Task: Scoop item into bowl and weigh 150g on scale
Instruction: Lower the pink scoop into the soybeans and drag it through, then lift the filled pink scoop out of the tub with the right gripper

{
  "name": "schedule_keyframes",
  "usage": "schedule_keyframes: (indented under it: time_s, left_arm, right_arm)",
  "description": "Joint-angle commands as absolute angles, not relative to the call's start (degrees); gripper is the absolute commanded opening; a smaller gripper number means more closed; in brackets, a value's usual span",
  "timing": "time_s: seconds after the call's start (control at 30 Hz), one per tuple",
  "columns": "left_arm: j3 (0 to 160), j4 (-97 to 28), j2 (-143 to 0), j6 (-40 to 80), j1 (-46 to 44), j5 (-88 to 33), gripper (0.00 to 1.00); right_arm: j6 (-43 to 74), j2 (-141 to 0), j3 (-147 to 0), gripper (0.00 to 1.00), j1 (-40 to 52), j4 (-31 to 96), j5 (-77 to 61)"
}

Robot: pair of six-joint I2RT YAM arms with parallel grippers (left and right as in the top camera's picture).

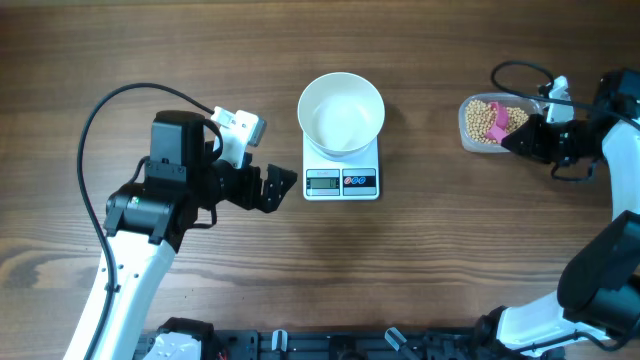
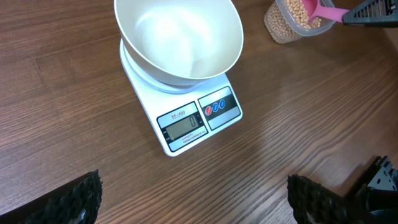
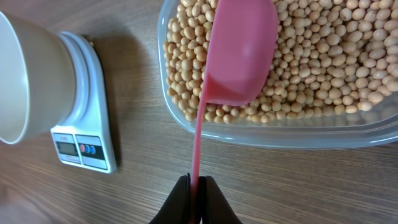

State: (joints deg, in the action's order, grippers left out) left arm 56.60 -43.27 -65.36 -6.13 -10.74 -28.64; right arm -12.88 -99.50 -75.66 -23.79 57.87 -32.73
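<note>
Meanwhile, on a dark wood-grain table (image 1: 420, 270), the right gripper (image 3: 197, 194) pinches the thin handle of a pink scoop (image 3: 239, 56), its two black fingers pressed together on the handle's end. The scoop's head lies in a clear plastic tub (image 3: 280, 134), its smooth outer side turned to the wrist camera. Whether it rests on the beans (image 3: 323, 81) or hangs just above them cannot be told. The beige beans fill the tub, which sits at the table's right side, well apart from the scale (image 1: 341, 182).

The white scale stands at the middle of the table, its grey display and dark button panel on the edge nearest the robot; the reading is too small to make out. The round white bowl (image 1: 341, 112) rests upright on the scale's platform, overhanging it toward the far side.

Left of the scale, the left gripper (image 1: 280, 188) hovers near the scale's front corner with its fingers spread wide, holding nothing. From its wrist camera the two ribbed black fingertips (image 2: 74, 199) sit at the bottom corners, with the bowl and scale ahead and the tub beyond them.
</note>
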Motion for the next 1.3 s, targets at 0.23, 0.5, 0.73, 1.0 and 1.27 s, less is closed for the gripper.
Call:
schedule_keyframes:
  time_s: [0.23,0.5,0.73,1.0,1.27]
  left_arm:
    - [56.6,-43.1,-65.7,-5.8,-10.3,-29.5,1.0]
    - [56.6,-43.1,-65.7,-5.7,-10.3,-29.5,1.0]
    - [56.6,-43.1,-65.7,-5.8,-10.3,-29.5,1.0]
    - [56.6,-43.1,-65.7,-5.8,-10.3,-29.5,1.0]
    - [56.6,-43.1,-65.7,-5.8,-10.3,-29.5,1.0]
  right_arm:
    - [-10.3,-100.9,-75.4,0.04,-27.6,58.1,-38.0]
    - [-10.3,-100.9,-75.4,0.04,-30.2,58.0,-39.3]
    - [-9.0,-100.9,-75.4,0.04,-33.1,58.7,-44.4]
    - [-8.9,-100.9,-75.4,0.04,-36.1,60.0,-48.8]
    - [-8.9,-100.9,-75.4,0.04,-38.9,61.0,-52.9]
